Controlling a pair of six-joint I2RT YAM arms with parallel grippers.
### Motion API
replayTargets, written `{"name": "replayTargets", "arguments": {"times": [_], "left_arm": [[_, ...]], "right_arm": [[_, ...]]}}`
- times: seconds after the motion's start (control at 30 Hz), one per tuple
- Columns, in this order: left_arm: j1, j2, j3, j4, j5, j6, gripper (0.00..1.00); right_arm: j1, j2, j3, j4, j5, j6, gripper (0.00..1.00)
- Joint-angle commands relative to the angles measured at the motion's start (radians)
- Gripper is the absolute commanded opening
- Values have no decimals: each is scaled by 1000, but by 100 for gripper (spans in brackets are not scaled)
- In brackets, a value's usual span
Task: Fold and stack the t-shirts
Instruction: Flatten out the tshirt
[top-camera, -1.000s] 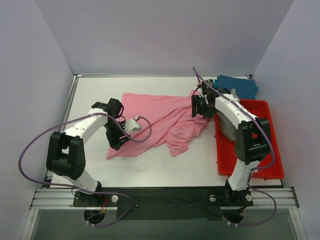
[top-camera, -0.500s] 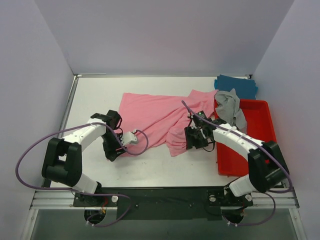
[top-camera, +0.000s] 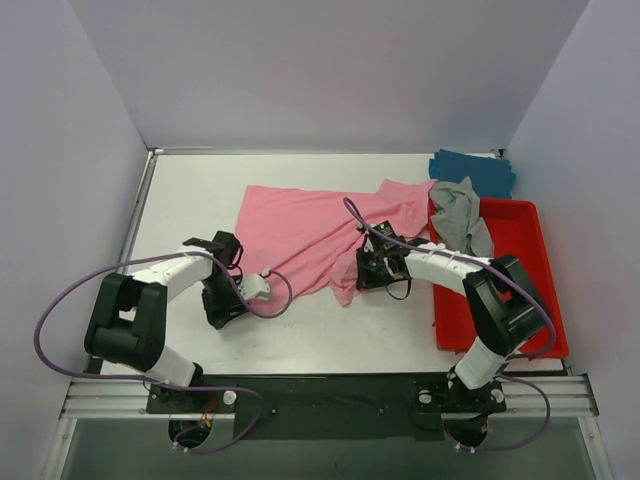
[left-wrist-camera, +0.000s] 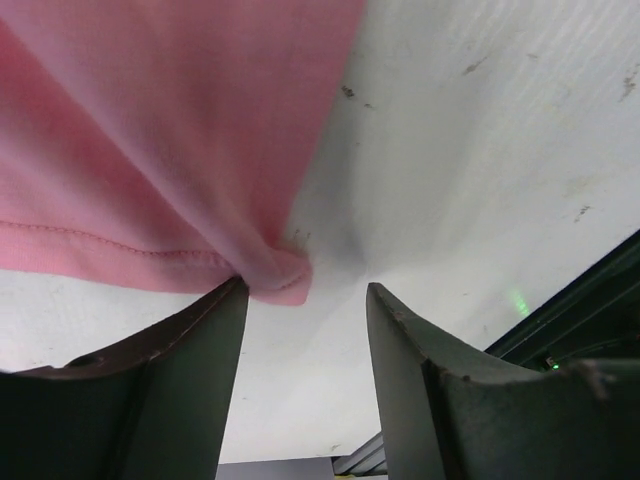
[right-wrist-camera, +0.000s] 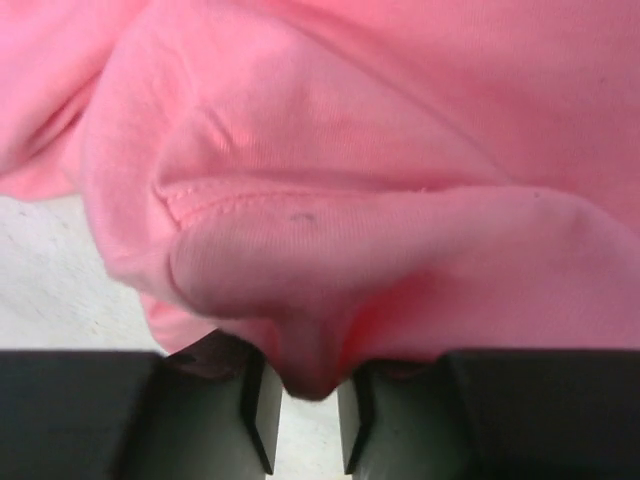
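Long axis of pink shirt (top-camera: 300, 235) runs left-right. Wide-open left gripper (left-wrist-camera: 305, 300) straddles its near-left hem corner; right gripper (right-wrist-camera: 300, 385) pinches near-right fold. Nearside table (top-camera: 330, 330) open.

The pink t-shirt (right-wrist-camera: 420, 120) runs off my right wrist view's top and sides; from above, fingertips of my right gripper (top-camera: 368, 272) are lost under its dark body.

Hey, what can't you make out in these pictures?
Top view: right end effector fingertips, hidden under its own body.
Top view: some bin floor, covered by the right arm and grey shirt.
Top view: near edge of teal shirt, behind bin rim and grey shirt.
Right wrist view: outline of pink shirt, cut off by frame edges.
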Motion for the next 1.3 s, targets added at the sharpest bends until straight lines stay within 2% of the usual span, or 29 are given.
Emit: {"name": "replayTargets", "arguments": {"times": [0.0,0.03,0.07,0.13,0.27,0.4,0.5,0.6,0.77,0.93,1.07,1.27], "left_arm": [[27,22,-22,138,-21,-15,56],[32,34,-22,149,-21,-23,43],[36,45,-17,150,-27,-26,24],[45,65,-1,150,-41,-40,0],[107,59,148,88,-24,-107,0],[174,62,427,-58,25,-184,0],[177,56,614,-135,31,-222,0],[176,75,788,-197,19,-260,0],[177,101,1177,-291,-25,-303,0],[177,106,1496,-313,-90,-331,0],[177,88,1624,-299,-140,-363,0],[180,69,1584,-248,-194,-396,0]], "right_arm": [[10,21,-5,-16,-17,-21,4],[8,-3,10,-27,-12,-33,0],[3,-19,36,-73,-6,-42,0],[-12,-74,90,-171,20,-62,0],[-122,-255,229,-375,11,-101,0],[-236,-408,403,-550,-52,-154,0],[-250,-486,516,-630,-48,-185,0],[-259,-519,645,-650,-26,-170,0],[-263,-530,866,-654,-24,-153,0],[-263,-497,1010,-655,-116,-133,0],[-262,-474,1116,-655,-208,-109,0],[-262,-421,1136,-650,-219,-92,0]]}}
